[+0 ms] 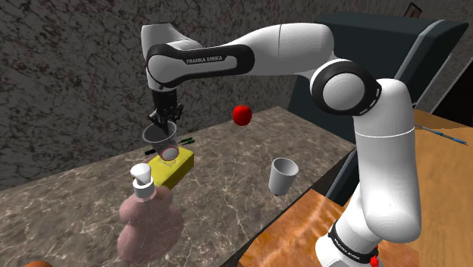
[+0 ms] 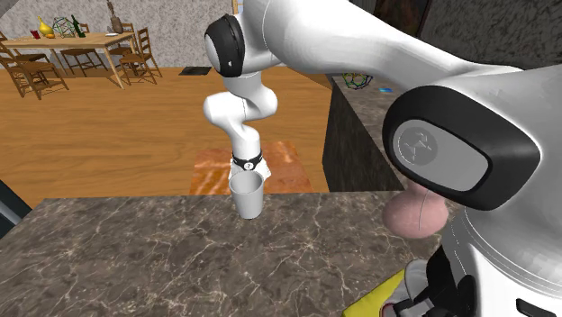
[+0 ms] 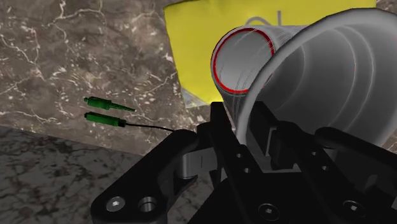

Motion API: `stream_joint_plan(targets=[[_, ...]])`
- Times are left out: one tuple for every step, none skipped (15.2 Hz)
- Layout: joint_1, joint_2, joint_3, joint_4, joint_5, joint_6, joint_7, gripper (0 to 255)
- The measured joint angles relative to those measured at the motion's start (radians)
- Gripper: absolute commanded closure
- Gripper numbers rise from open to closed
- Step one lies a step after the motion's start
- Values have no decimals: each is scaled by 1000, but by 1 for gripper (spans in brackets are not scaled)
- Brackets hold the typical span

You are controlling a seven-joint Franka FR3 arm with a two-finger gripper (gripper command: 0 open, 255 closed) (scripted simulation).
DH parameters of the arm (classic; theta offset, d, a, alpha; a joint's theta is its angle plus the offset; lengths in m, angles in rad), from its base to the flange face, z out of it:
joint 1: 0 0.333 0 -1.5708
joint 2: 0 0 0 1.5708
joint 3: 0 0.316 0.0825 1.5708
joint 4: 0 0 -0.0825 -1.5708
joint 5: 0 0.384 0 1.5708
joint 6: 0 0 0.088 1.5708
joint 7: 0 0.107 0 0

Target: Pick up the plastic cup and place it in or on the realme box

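A clear ribbed cup (image 1: 161, 141) with a red ring at its base hangs tilted just above the yellow box (image 1: 173, 166). My gripper (image 1: 165, 121) is shut on the cup's rim from above. In the wrist view the cup (image 3: 312, 76) lies sideways with its wall clasped by my gripper (image 3: 245, 124), and its red-ringed base is over the yellow box (image 3: 200, 44). A corner of the yellow box (image 2: 376, 303) shows at the second exterior view's lower edge.
On the marble counter (image 1: 83, 190) a white cup (image 1: 283, 176) stands to the box's right in the shoulder view and a red apple (image 1: 242, 114) lies behind it. A pink pump bottle (image 1: 146, 220) stands in front of the box. Green cable connectors (image 3: 105, 109) lie beside it.
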State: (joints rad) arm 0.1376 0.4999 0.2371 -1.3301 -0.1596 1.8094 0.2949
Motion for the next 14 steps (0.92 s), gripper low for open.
stream_joint_plan(targets=[[1,1,1,-3,1,0,0,0],[1,2,1,-4,1,0,0,0],[2,3,2,-5,1,0,1,0],[2,4,2,-5,1,0,1,0],[2,4,2,-4,1,0,1,0],[2,5,2,-3,1,0,1,0],[3,7,2,15,1,-16,-1,0],[4,3,2,31,2,-35,-3,0],[8,9,2,69,2,-67,-4,0],[13,11,3,100,2,-95,-3,0],[14,13,4,118,2,-112,-4,0],[15,12,4,126,2,-120,-5,0],[14,10,4,127,3,-124,-6,0],[15,12,4,133,2,-128,-6,0]])
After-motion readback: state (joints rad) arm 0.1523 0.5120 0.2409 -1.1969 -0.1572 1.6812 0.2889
